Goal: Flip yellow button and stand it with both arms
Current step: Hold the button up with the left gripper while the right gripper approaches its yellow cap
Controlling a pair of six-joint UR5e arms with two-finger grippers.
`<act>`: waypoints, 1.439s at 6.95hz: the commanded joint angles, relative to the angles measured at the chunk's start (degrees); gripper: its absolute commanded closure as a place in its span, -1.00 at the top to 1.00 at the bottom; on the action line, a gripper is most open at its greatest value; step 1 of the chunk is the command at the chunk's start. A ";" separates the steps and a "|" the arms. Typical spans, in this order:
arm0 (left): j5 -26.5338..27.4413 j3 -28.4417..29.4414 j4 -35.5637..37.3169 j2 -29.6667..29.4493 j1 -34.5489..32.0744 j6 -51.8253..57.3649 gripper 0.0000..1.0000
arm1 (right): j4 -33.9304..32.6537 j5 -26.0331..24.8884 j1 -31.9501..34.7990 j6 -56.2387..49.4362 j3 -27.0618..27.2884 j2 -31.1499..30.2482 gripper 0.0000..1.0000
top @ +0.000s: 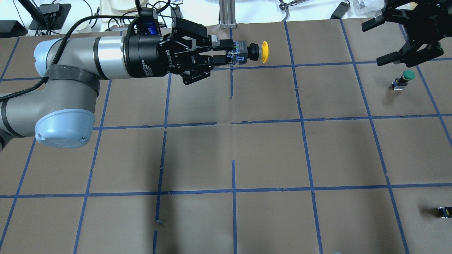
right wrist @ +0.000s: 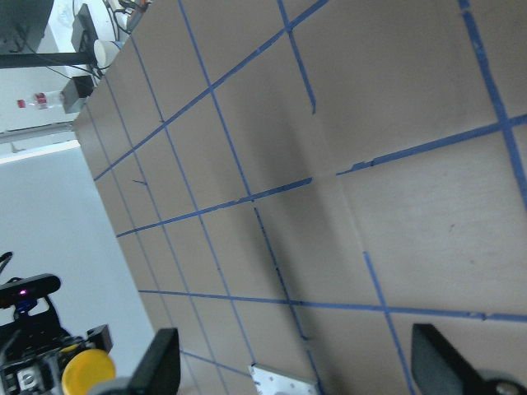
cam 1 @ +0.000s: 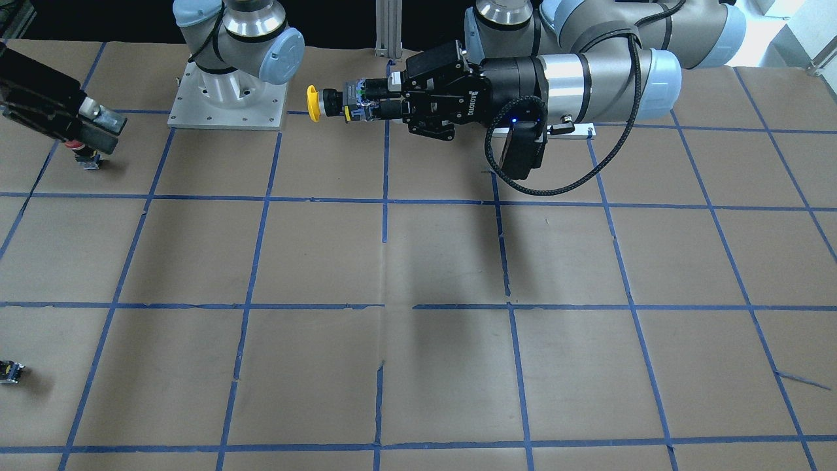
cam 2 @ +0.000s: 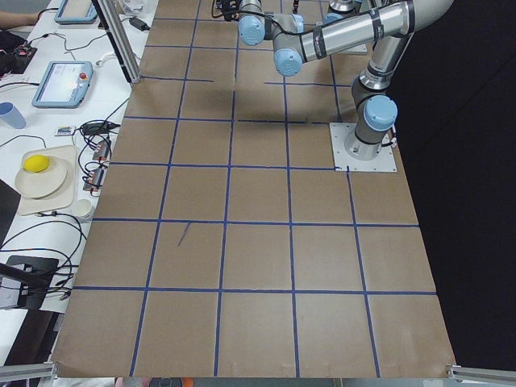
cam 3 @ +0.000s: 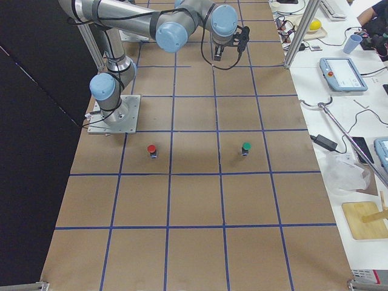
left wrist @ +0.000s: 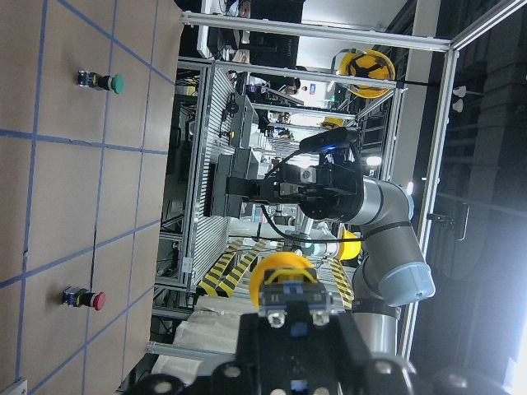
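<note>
My left gripper [top: 229, 53] is shut on the grey and black body of the yellow button [top: 264, 52] and holds it level above the table, cap pointing toward my right arm. In the front view the gripper [cam 1: 366, 103] and the yellow cap [cam 1: 314, 103] sit near the arm bases. The left wrist view shows the cap [left wrist: 284, 271] past the fingers. My right gripper [top: 383, 40] is open and empty, raised at the table's right, well apart from the button. Its spread fingers [right wrist: 160, 370] frame the right wrist view, with the yellow cap [right wrist: 82, 370] far off.
A green-capped button [top: 406, 76] stands under my right gripper. A red-capped button [cam 3: 151, 149] stands two squares from it. The red-capped button's body shows near the right edge. Blue tape lines grid the brown table [top: 268, 151].
</note>
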 commanded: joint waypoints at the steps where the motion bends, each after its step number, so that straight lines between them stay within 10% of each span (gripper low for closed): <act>1: 0.06 0.52 0.06 -0.01 0.09 -0.26 -1.00 | 12.84 8.23 -0.36 -1.68 0.39 -1.84 0.99; 10: 0.15 0.87 0.06 0.43 0.18 -0.17 -1.00 | 10.32 21.28 15.01 -11.27 1.44 4.66 0.98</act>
